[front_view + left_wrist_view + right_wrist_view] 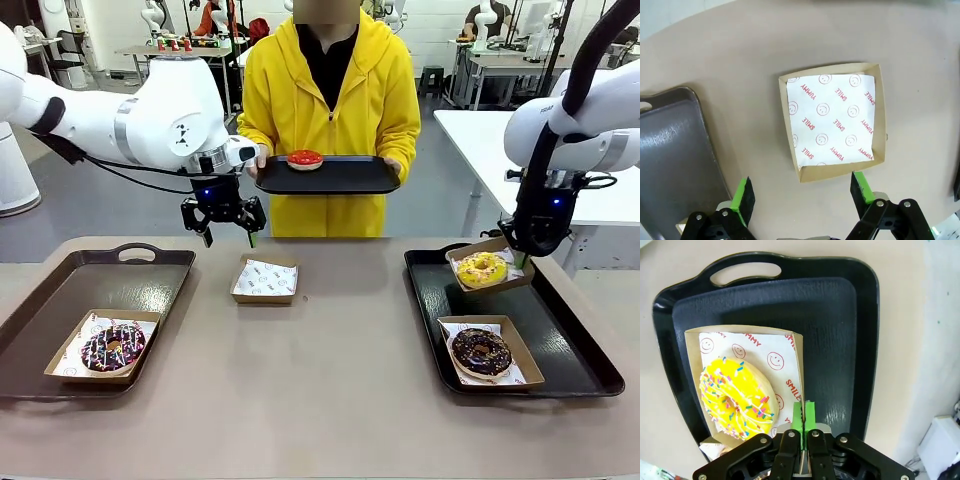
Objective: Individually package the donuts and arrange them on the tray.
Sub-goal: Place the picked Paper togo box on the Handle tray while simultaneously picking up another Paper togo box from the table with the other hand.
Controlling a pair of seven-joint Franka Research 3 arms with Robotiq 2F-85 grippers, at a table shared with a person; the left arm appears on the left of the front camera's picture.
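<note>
holding: right gripper (520,256), jaws pinched shut on one wall of a cardboard box (495,287), which hangs tilted over the black tray (575,345) at three o'clock on the table (330,390).
yellow donut (482,268): rests in that gripped box, coloured sprinkles on its icing.
left gripper (230,236): jaws spread wide with nothing between them, hovering above an empty box (263,298) lined with printed paper, just toward twelve o'clock from the table's centre.
red donut (305,158): lies unboxed on a dark tray (345,178) held in both hands by a person (330,90) in a yellow hoodie, at twelve o'clock.
chocolate donut (481,350): boxed, on the black tray at six o'clock from the gripped box.
sprinkled chocolate donut (112,346): boxed, on the brown tray (60,290) at nine o'clock.
</note>
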